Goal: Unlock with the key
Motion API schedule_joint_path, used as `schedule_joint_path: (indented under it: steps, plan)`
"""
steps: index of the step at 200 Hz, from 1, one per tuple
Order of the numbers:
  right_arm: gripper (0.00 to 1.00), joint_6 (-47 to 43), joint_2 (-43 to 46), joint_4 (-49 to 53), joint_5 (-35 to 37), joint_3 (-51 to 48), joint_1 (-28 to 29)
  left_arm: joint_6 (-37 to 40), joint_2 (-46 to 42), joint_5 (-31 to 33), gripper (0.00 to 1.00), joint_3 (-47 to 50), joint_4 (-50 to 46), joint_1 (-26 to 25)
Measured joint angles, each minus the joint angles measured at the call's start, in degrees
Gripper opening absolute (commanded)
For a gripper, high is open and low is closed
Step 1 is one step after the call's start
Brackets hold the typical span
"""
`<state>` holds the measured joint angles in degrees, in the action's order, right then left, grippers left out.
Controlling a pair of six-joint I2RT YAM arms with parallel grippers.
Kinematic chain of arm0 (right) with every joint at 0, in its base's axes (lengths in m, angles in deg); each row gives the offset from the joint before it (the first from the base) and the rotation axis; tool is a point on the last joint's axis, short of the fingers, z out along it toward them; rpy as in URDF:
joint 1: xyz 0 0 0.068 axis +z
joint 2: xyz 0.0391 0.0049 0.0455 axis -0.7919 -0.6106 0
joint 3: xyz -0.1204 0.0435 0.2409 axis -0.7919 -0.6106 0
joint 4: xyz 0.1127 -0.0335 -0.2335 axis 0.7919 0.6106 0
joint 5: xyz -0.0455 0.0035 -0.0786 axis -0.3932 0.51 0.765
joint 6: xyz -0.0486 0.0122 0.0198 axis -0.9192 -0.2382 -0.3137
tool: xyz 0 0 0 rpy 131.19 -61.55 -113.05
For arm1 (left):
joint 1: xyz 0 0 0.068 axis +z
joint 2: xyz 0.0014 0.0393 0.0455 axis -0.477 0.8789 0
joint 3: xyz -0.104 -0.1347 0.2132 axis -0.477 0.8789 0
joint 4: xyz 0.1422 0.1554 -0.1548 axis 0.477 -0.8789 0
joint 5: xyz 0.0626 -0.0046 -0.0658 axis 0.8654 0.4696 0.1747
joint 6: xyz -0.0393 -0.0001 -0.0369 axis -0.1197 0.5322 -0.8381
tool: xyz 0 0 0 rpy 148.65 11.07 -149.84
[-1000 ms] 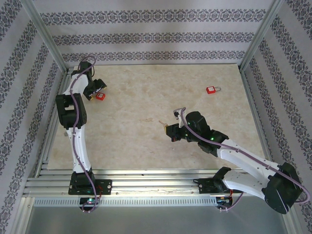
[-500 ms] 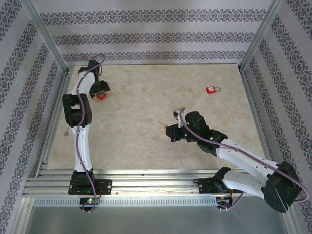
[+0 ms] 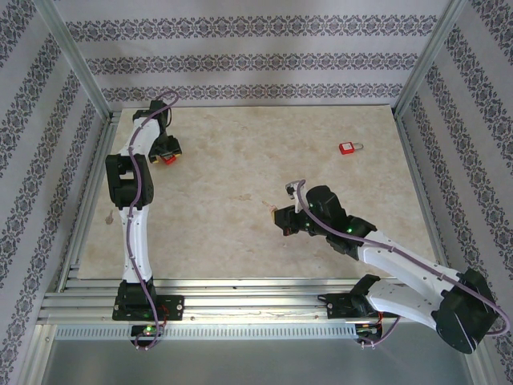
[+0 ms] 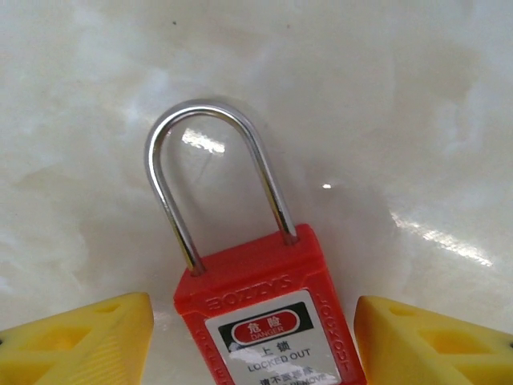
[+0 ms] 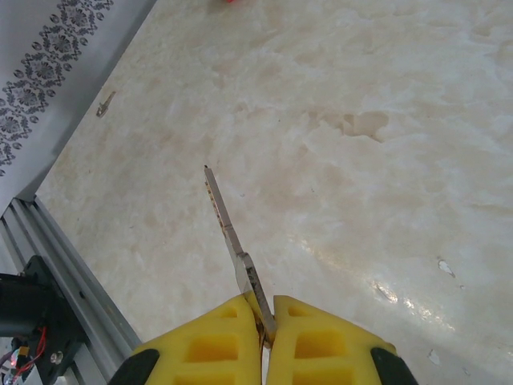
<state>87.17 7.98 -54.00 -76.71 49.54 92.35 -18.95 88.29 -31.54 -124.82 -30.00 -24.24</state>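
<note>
A red padlock (image 4: pixel 264 321) with a steel shackle (image 4: pixel 210 112) lies flat on the marble table at the far left (image 3: pixel 169 159). My left gripper (image 4: pixel 255 321) is down over it and open, one yellow finger (image 4: pixel 88 337) on each side of the red body. A thin gap shows on the left side, while the right finger is very close. My right gripper (image 5: pixel 267 317) is shut on the key (image 5: pixel 228 228), whose blade points forward and up, above the table's middle (image 3: pixel 280 216).
A second red padlock (image 3: pixel 348 148) lies at the far right of the table. A small key-like metal piece (image 3: pixel 107 215) rests by the left rail, and it is also in the right wrist view (image 5: pixel 104 103). Aluminium frame rails border the table.
The left arm has moved a little to the right over the padlock and its jaws have narrowed round the red body. The right gripper with the key has hardly moved.
</note>
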Motion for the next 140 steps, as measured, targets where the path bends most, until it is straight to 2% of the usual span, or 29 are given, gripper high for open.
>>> schedule_joint_path:
  steps: [90,140]
  plan:
    - [0.0,0.0,-0.68,-0.28,-0.02,-0.68,0.0,-3.82,1.53,-1.4,0.64,-1.81,0.39,0.0]
    - [0.0,0.0,-0.79,-0.28,-0.02,-0.68,-0.02,-5.53,1.57,-1.79,0.52,-1.88,0.61,0.26]
